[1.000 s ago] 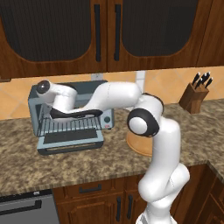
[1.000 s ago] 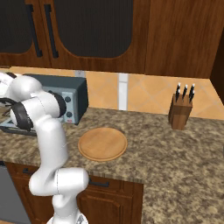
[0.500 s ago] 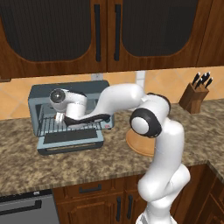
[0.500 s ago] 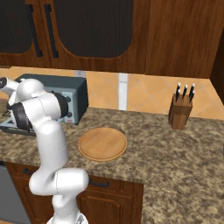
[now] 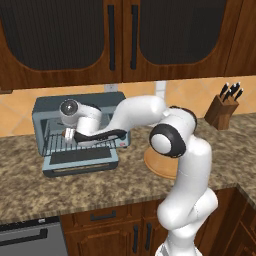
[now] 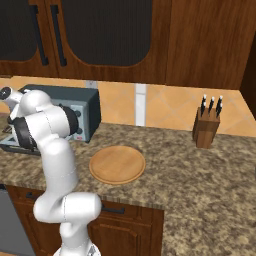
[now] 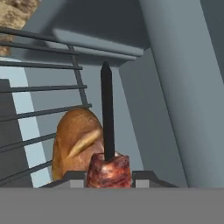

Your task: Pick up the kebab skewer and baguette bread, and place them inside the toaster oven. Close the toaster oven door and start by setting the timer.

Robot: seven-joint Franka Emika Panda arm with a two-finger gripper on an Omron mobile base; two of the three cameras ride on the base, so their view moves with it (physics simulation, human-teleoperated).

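- Looking over the arm from the left, you are seeing the gripper (image 5: 68, 133) reaching into the open toaster oven (image 5: 80, 111), a grey-blue box sitting on the stone counter (image 5: 100, 185) under dark wooden cabinets.
- Gripping the kebab skewer (image 7: 107, 131), the fingers are clenching on a reddish-brown meat chunk, and the dark stick is pointing away from the hand into the oven cavity.
- Lying on the wire rack (image 7: 39, 89) just beside the skewer, the baguette (image 7: 75, 142) is already resting inside the oven; from the hand camera it is showing as a golden-brown loaf, and whether the two are touching cannot be told.
- Judging progress, you are roughly halfway: the bread appears placed, the skewer is inside the opening but is not yet let go.
- Hanging down flat in front of the oven, the oven door (image 5: 80, 160) is standing open, so closing it is left to do, and so is setting the timer.
- Showing on the oven's right-hand panel in the right-side view, the round knobs (image 6: 76, 120) are waiting untouched as far as can be judged.
- Counting things: one skewer, one baguette, one toaster oven, one door.
- Counting the rest: one round wooden board (image 6: 117, 164) lying beside the oven, and one knife block (image 6: 207, 127) standing well apart near the wall, holding several dark handles.
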